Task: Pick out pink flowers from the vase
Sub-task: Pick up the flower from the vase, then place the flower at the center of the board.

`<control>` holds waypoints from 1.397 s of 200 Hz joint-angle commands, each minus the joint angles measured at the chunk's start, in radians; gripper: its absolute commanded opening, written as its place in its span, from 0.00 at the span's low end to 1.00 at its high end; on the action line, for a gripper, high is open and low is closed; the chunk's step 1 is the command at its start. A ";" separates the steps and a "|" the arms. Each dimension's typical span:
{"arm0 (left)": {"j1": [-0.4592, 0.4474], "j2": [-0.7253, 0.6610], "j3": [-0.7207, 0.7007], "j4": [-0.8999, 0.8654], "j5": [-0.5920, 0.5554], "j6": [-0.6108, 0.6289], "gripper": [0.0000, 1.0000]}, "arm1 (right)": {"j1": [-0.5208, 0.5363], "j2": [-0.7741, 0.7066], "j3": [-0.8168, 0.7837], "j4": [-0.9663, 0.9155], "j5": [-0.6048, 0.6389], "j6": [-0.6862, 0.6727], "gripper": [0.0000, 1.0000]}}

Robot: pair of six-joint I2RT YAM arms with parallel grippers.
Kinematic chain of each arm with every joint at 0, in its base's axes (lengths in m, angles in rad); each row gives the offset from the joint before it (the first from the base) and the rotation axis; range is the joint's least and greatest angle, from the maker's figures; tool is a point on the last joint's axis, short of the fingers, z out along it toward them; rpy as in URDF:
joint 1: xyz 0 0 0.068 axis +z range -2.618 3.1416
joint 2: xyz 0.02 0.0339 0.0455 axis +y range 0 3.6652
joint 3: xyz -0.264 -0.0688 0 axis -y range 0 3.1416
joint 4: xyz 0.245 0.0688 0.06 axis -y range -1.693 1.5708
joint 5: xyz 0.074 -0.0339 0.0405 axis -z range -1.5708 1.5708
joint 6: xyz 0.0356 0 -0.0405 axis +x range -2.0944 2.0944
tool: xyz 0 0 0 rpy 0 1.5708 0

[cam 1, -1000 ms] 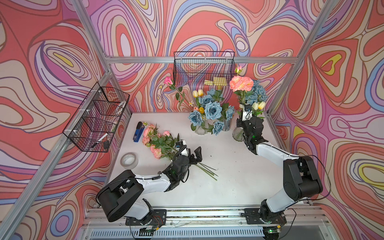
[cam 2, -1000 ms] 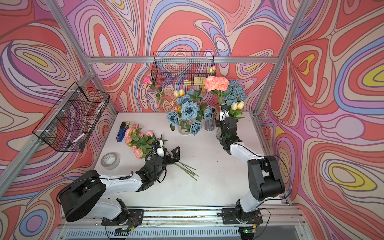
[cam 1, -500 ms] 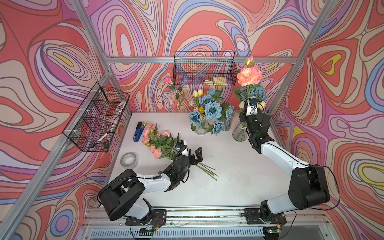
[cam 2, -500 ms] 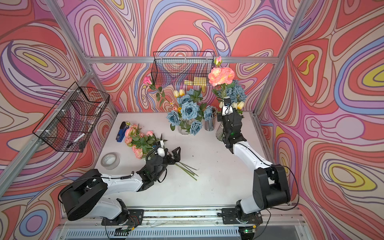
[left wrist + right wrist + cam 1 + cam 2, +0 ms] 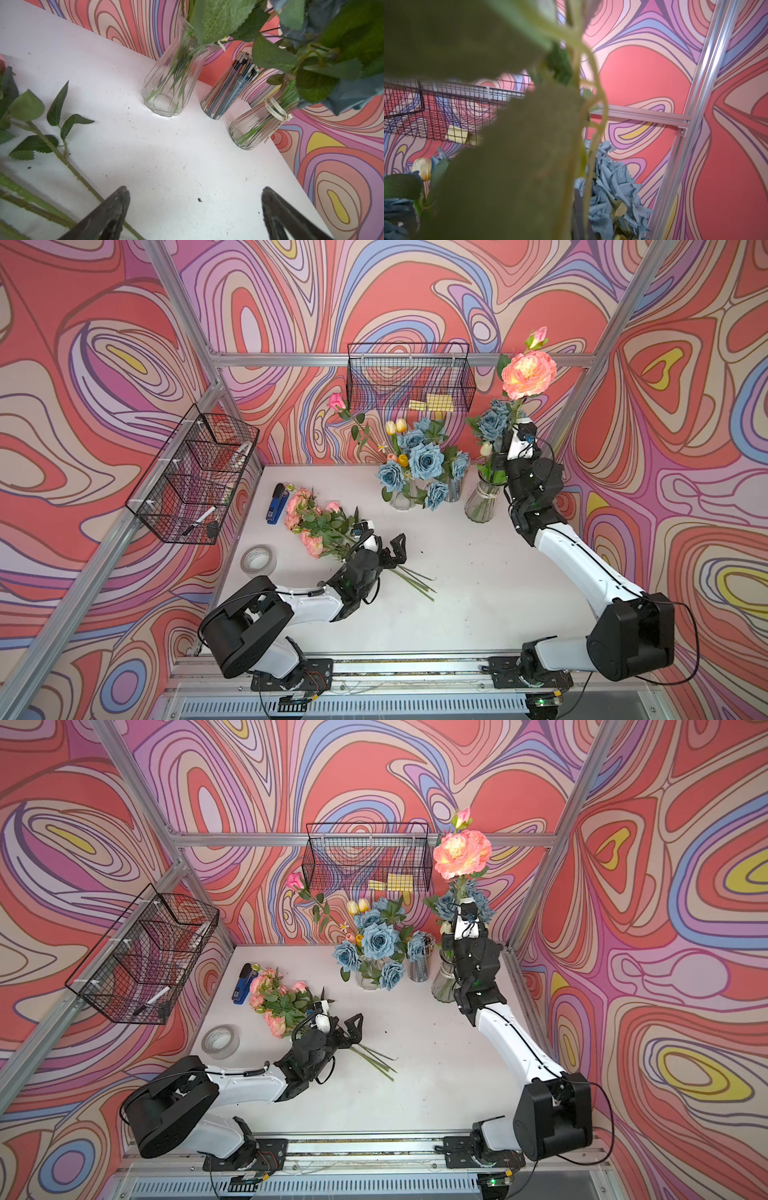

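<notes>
While the right claw (image 5: 515, 425) is clamped on its stem, the peony (image 5: 528, 374) stands high over the ribbed vase (image 5: 482, 502) of blue roses (image 5: 490, 423). The left claw (image 5: 195, 209) gapes beside pink flowers (image 5: 309, 526) lying on the surface (image 5: 465, 580). A faceted vase (image 5: 401, 501) holds more blue roses, tulips (image 5: 395, 426) and a pink bud (image 5: 336, 401). Blurred leaves (image 5: 508, 166) fill the right wrist view; the peony's stem end is hidden.

Swirled wallpaper (image 5: 415, 290) in coral, lilac, blue and yellow covers the back and both side walls. Aluminium posts (image 5: 179, 294) and a crossbar (image 5: 282, 360) frame the corners. The table (image 5: 478, 614) is matte white, flecked with dark specks — evenly lit, shadows soft. Two black wire baskets (image 5: 195, 485) hang on the walls.
</notes>
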 commanded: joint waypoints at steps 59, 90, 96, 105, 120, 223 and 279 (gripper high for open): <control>0.006 -0.001 -0.041 0.228 0.125 0.120 1.00 | -0.006 -0.096 0.060 -0.079 -0.024 0.093 0.00; 0.006 -0.003 -0.039 0.262 0.174 0.147 1.00 | -0.006 -0.138 0.064 -0.114 -0.047 0.125 0.00; 0.006 -0.002 -0.039 0.266 0.178 0.149 1.00 | -0.006 -0.145 0.066 -0.124 -0.052 0.131 0.00; 0.006 -0.002 -0.039 0.275 0.178 0.149 1.00 | -0.007 -0.158 0.068 -0.140 -0.061 0.143 0.00; 0.006 -0.004 -0.041 0.284 0.172 0.149 1.00 | -0.007 -0.178 0.069 -0.163 -0.079 0.157 0.00; 0.008 -0.025 -0.036 0.322 0.337 0.215 1.00 | -0.007 -0.243 0.093 -0.333 -0.254 0.246 0.00; 0.016 -0.038 -0.022 0.302 0.398 0.230 1.00 | -0.008 -0.256 0.112 -0.433 -0.414 0.300 0.00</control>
